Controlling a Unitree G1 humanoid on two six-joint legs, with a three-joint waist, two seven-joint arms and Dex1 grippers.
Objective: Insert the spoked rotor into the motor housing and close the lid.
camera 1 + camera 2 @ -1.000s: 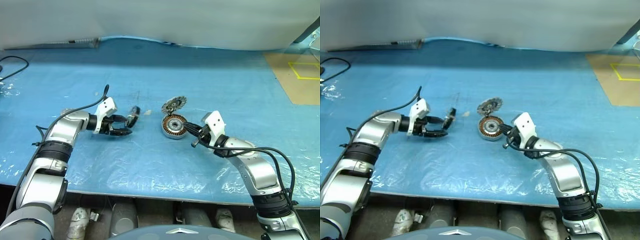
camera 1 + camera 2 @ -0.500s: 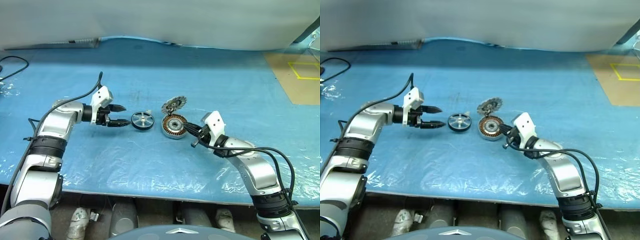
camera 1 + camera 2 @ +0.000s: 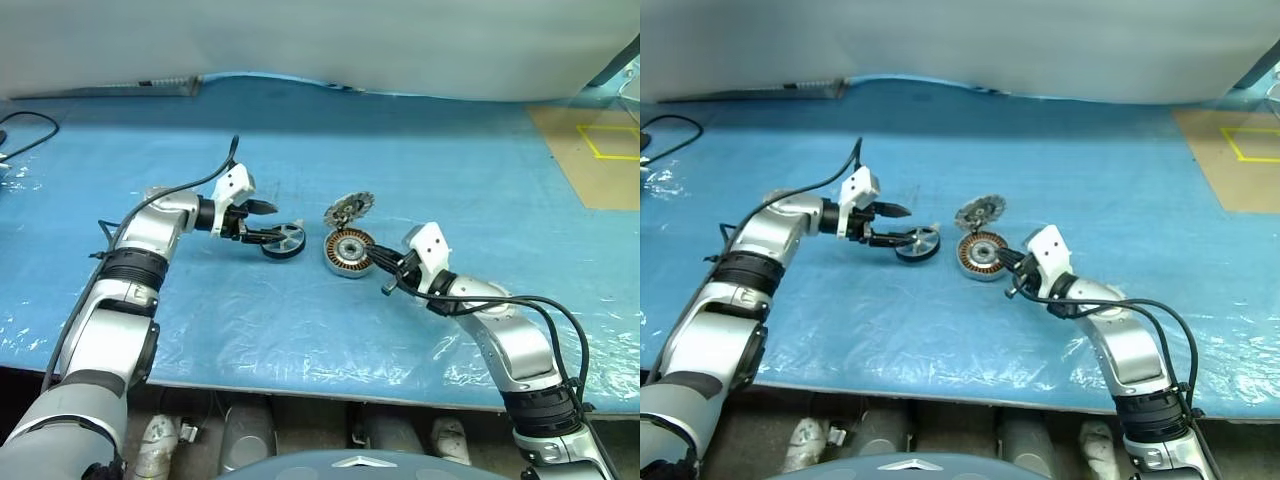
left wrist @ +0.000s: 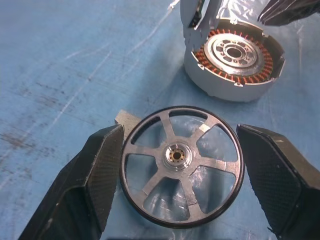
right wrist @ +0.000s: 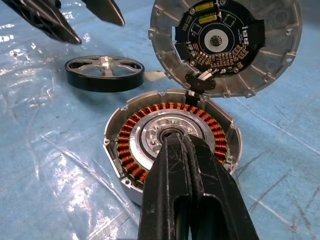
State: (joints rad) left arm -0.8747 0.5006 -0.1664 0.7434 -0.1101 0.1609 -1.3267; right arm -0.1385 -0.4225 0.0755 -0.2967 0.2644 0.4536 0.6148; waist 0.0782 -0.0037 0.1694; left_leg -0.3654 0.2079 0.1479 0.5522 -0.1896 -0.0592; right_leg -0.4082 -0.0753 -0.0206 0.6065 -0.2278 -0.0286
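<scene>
The spoked rotor (image 3: 285, 241), black-rimmed with silver spokes, lies flat on the blue sheet just left of the motor housing (image 3: 348, 252). My left gripper (image 3: 277, 221) is open, one finger on each side of the rotor (image 4: 182, 165), and the wrist view shows a gap at each finger. The housing (image 5: 172, 140) shows its copper windings. Its lid (image 5: 225, 45) stands upright at the housing's far edge, inner face toward me. My right gripper (image 5: 175, 142) is shut and empty, its tips over the housing's hub. I cannot tell whether they touch it.
Crinkled blue plastic covers the table (image 3: 420, 150). A tan board with yellow tape (image 3: 600, 150) lies at the back right, and a black cable (image 3: 25, 125) at the far left. A small grey piece (image 4: 125, 119) sits against the rotor's rim.
A second ago the rotor stood on edge at the left gripper's tips, then it lay flat. The left gripper has since moved right and now flanks it. The right arm kept still.
</scene>
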